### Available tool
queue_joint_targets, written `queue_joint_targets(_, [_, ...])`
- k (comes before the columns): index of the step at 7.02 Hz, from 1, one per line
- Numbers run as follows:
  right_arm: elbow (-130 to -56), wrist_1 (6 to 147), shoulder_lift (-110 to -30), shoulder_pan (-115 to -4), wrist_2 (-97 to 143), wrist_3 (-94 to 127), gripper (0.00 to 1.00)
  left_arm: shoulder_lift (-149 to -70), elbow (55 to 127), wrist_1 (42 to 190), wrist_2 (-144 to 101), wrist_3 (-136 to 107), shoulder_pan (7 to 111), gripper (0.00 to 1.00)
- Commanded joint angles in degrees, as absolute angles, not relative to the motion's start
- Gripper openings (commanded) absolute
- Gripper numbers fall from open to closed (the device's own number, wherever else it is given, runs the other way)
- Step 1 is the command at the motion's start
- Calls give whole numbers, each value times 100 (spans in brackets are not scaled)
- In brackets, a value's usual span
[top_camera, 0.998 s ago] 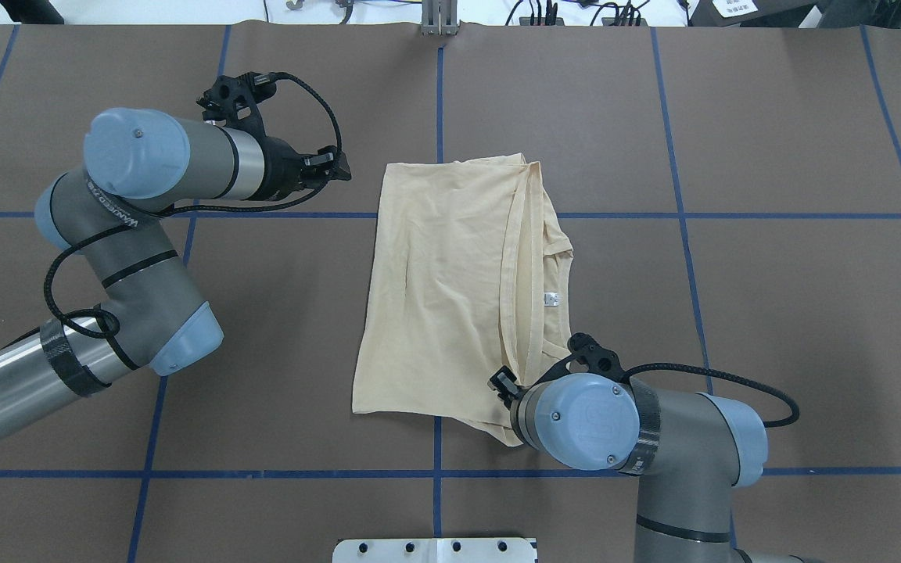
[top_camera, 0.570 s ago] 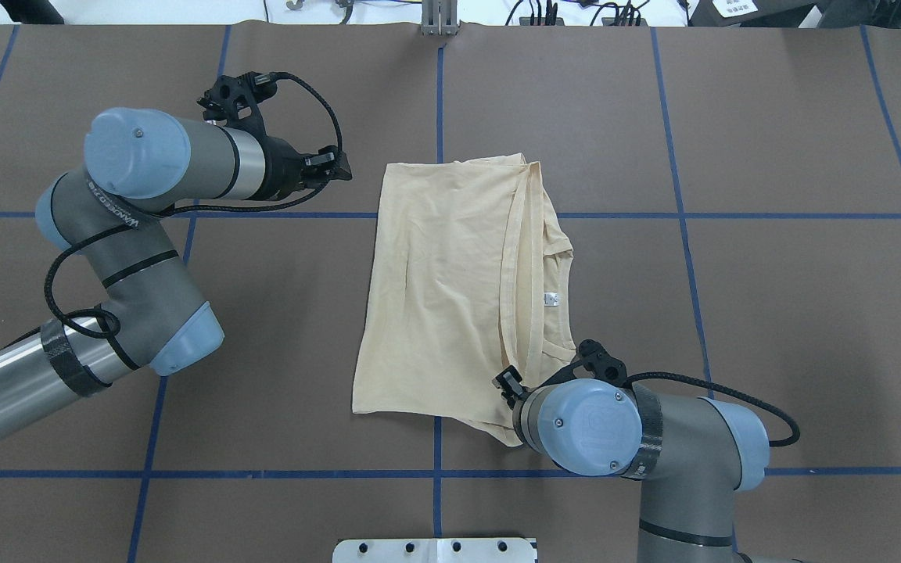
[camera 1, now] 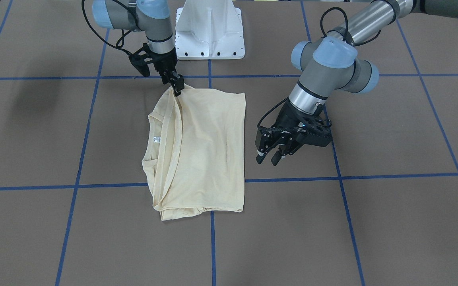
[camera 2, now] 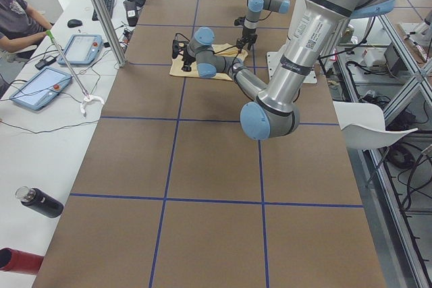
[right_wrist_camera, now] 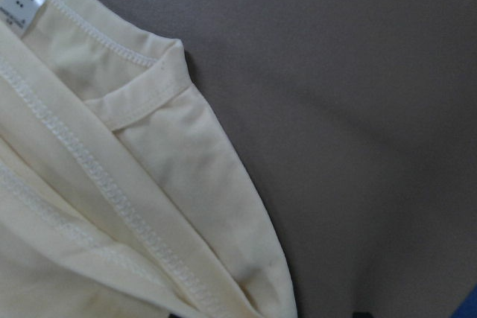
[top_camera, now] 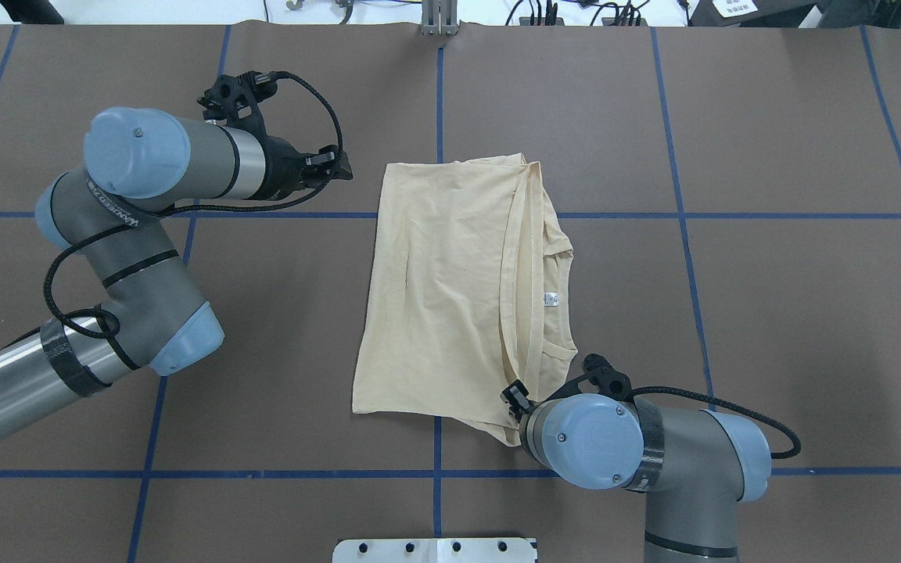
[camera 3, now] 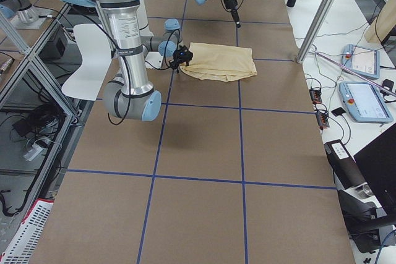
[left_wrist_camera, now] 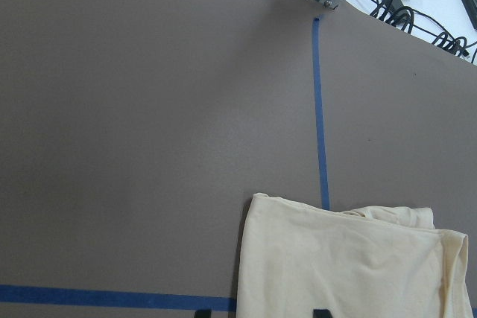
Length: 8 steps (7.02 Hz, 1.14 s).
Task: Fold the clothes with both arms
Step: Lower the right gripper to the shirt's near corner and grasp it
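Two grippers sit at opposite corners of the folded shirt [top_camera: 443, 297], and that diagonal is what matters for the next move. The shirt lies flat in the middle of the table [top_camera: 771, 313]. In the overhead view its long axis runs from top to bottom, and the collar edge and small white label [top_camera: 551, 299] face the right of the frame. The right gripper [camera 1: 177, 90] is down at the shirt's lower right corner in that view, which is the upper left corner in the front-facing view, and it touches the cloth. Its wrist camera shows two dark fingertips apart at the bottom edge of the frame with the stitched corner between them, so the fingers look parted around the corner rather than closed on it. The left gripper [camera 1: 269, 158] hovers beside the shirt's upper left corner in the overhead view. It is near the edge but clear of it, with its fingers spread and holding nothing. The right arm is therefore much the nearer to a hold. It probably only has to close, while the left arm must first cross the gap to the cloth.
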State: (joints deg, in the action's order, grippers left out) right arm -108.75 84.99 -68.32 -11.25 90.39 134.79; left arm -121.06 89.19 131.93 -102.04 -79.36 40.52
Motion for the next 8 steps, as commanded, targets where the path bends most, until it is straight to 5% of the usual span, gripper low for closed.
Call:
queue_joint_targets(1, [-10916, 8499, -6829, -1125, 9044, 13535, 0, -12103, 8921, 13192, -10204, -7937, 4052, 55])
queue_joint_targets(8, [-11679, 8499, -7407, -1134, 8912, 13605, 0, -11946, 9481, 13044, -10204, -8869, 3834, 55])
